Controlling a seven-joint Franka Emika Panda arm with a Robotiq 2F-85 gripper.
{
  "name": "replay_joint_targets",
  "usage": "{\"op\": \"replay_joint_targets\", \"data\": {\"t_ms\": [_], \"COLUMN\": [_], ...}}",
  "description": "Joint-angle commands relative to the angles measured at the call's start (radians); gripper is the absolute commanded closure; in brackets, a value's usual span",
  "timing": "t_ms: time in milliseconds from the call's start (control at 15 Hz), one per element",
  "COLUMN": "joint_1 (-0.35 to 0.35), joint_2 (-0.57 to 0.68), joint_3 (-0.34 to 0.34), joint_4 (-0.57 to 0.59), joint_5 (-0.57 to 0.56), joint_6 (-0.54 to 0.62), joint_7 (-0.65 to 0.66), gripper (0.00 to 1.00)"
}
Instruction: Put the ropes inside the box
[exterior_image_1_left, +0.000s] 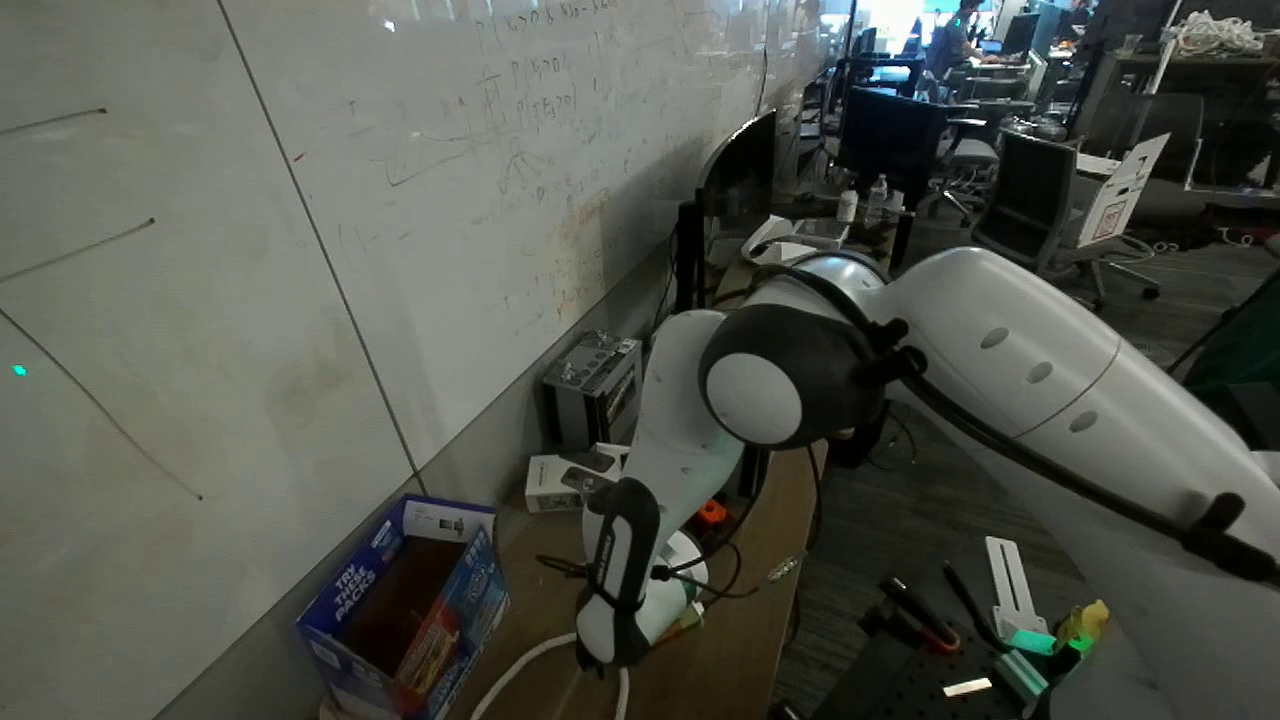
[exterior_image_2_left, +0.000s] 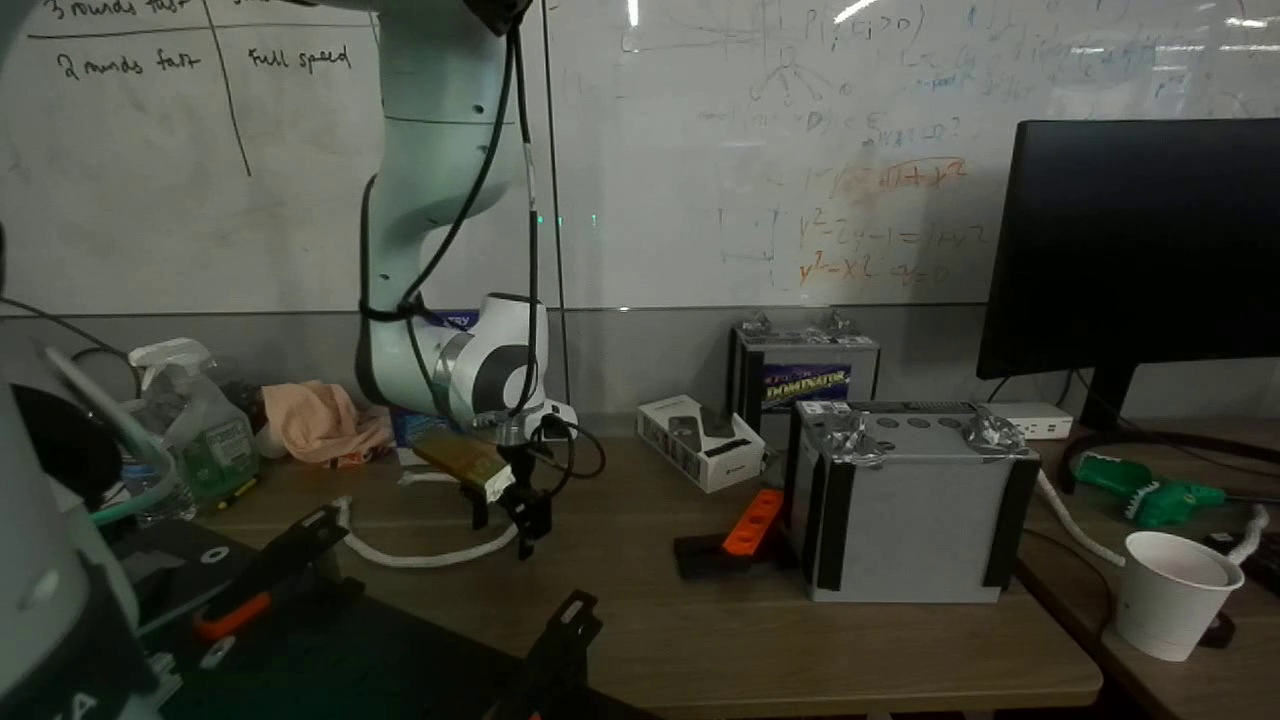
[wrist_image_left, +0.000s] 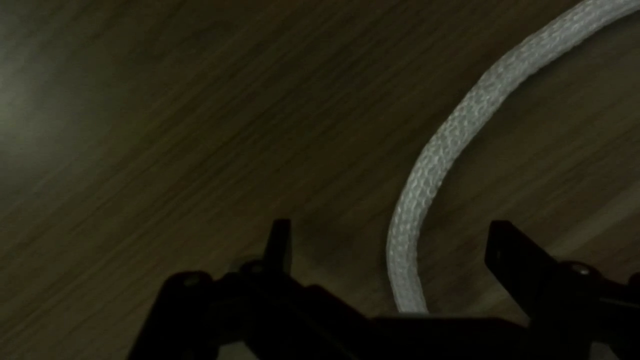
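The blue cardboard box (exterior_image_1_left: 478, 595), printed "TRY THESE PACKS", stands open-topped on the wooden table (exterior_image_2_left: 650, 630). A white braided rope (wrist_image_left: 425, 182) lies in a curve on the table, outside the box and near it. The Robotiq gripper (wrist_image_left: 390, 227) points down near the box, released: its black fingers (wrist_image_left: 505, 245) stand wide apart, and in the wrist view the rope passes between them, clear of both. Past the box along the whiteboard (exterior_image_1_left: 430, 280) come a white carton (exterior_image_2_left: 700, 440), near it, and a grey case (exterior_image_2_left: 805, 380) labelled "DOMINATOR", farther off. On the box's opposite side are a crumpled peach cloth (exterior_image_2_left: 320, 425) and a clear spray bottle (exterior_image_2_left: 215, 455). Well apart from the box, a second white rope (exterior_image_2_left: 1068, 522) passes behind a white paper cup (exterior_image_2_left: 1170, 605).
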Motion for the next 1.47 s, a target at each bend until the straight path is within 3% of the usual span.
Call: {"op": "replay_joint_targets", "data": {"t_ms": [0, 67, 133, 200, 733, 933, 1067, 1400], "joint_1": [0.015, 0.015, 0.017, 0.019, 0.032, 0.026, 0.02, 0.017], "joint_2": [0.013, 0.015, 0.017, 0.017, 0.013, -0.014, -0.035, -0.227], "joint_3": [-0.008, -0.007, -0.009, -0.01, -0.024, -0.019, -0.019, -0.015], "joint_4": [0.017, 0.019, 0.02, 0.02, 0.029, 0.024, 0.019, -0.075], "joint_5": [0.028, 0.028, 0.028, 0.028, 0.027, 0.028, 0.028, 0.032], "joint_6": [0.019, 0.02, 0.022, 0.022, 0.007, -0.012, -0.025, -0.046], "joint_7": [-0.01, -0.01, -0.01, -0.009, -0.001, -0.003, -0.006, -0.001], "gripper": [0.0, 0.25, 0.25, 0.32, 0.95, 0.98, 0.93, 0.93]}}
